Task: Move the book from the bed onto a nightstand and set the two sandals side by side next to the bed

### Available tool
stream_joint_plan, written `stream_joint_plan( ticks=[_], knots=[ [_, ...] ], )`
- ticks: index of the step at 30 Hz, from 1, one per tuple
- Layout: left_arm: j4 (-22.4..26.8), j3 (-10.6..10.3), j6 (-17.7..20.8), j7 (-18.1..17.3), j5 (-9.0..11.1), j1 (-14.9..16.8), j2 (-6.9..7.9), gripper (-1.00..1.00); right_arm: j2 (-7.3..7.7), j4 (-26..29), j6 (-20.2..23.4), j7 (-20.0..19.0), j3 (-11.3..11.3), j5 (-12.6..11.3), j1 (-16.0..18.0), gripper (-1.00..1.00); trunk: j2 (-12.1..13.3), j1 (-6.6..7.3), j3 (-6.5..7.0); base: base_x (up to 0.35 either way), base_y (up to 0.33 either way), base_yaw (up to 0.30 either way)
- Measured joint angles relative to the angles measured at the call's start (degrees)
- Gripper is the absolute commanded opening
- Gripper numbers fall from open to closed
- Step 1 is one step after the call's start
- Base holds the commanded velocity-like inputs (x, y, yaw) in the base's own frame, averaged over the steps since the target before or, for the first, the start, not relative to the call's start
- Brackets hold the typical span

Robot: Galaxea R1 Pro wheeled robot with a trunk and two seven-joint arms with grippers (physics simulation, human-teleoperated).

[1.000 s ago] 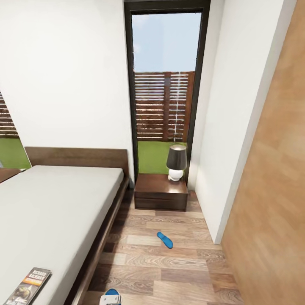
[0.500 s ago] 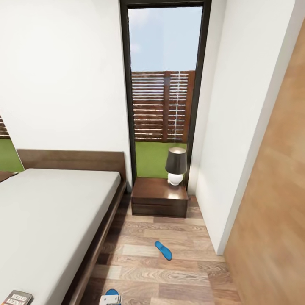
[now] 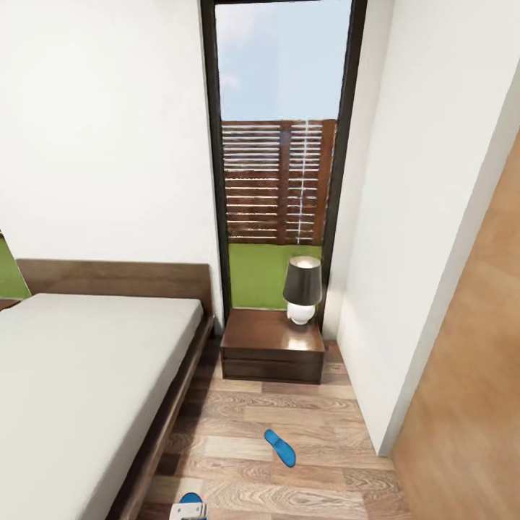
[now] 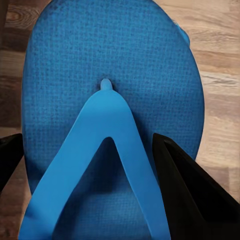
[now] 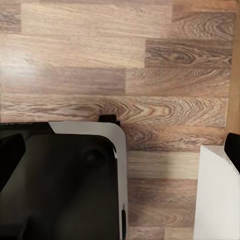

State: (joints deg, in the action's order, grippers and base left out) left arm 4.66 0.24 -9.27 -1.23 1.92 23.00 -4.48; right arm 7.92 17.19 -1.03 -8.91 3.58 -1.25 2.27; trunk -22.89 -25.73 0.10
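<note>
Your left tool has a blue sandal between its two dark fingers, which sit close against the sole's edges on either side, so it looks gripped. In the head view that sandal's tip shows at the bottom edge, beside the bed. The second sandal lies alone on the plank floor, between you and the nightstand, which carries a lamp under the tall window. Your right wrist view looks down on the floor and parts of the robot's body; I cannot tell how your right tool stands.
</note>
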Motion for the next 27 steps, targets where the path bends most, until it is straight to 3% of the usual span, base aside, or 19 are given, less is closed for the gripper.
stream_joint_plan(
  ticks=[27],
  knots=[
    [0.0, 0.0, 0.0, 0.0, 0.0, 0.0, 0.00, -1.00, -0.35, 0.0, 0.0, 0.0, 0.0, 0.1, 0.0, 1.00, 0.0, -0.01, 0.00, 0.304, 0.000, 0.000]
  ],
)
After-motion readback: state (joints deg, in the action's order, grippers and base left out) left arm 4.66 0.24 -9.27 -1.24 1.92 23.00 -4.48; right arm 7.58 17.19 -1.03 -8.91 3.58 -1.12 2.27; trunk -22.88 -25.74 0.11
